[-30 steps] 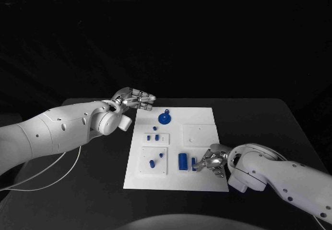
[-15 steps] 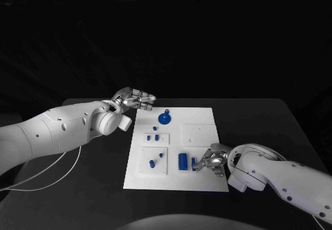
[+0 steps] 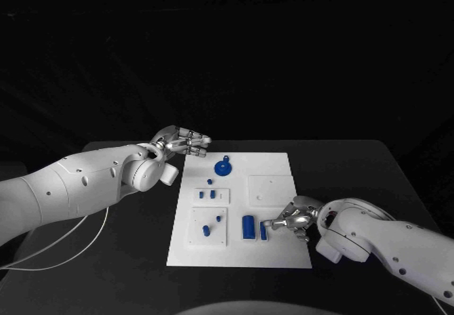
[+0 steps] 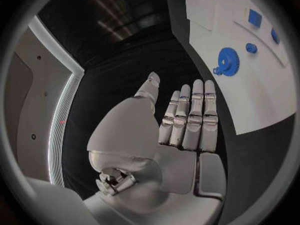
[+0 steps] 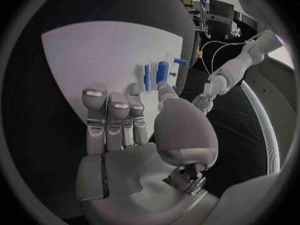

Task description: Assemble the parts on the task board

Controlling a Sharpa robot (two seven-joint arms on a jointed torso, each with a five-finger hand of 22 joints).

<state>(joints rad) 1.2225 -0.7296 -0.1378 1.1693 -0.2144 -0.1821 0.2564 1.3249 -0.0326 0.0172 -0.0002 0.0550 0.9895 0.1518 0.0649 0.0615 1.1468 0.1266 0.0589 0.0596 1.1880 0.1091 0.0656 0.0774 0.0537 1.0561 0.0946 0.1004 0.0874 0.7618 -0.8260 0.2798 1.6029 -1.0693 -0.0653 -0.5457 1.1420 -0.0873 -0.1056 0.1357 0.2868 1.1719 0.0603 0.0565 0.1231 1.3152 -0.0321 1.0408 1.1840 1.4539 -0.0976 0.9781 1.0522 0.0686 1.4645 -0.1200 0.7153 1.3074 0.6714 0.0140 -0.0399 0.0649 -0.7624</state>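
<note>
Head view: the flat white rectangular task board [image 3: 274,197] lies mid-table, a round blue toothed gear [image 3: 223,168] at its twelve o'clock. The right hand [image 3: 291,220], at four o'clock, reaches a slim blue bar [image 3: 264,231] beside a blue cylinder [image 3: 248,226].

Left wrist view: the left hand [image 4: 181,127] is flat and holds nothing.

Right wrist view: right fingers extended, empty. Judged step: approaching the bar; next, pinch it.

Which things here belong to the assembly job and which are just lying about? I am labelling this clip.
Job: task board; blue gear; blue cylinder; small blue parts; right hand beside the cylinder.

Not in use: black table; left hand, holding nothing.
</note>
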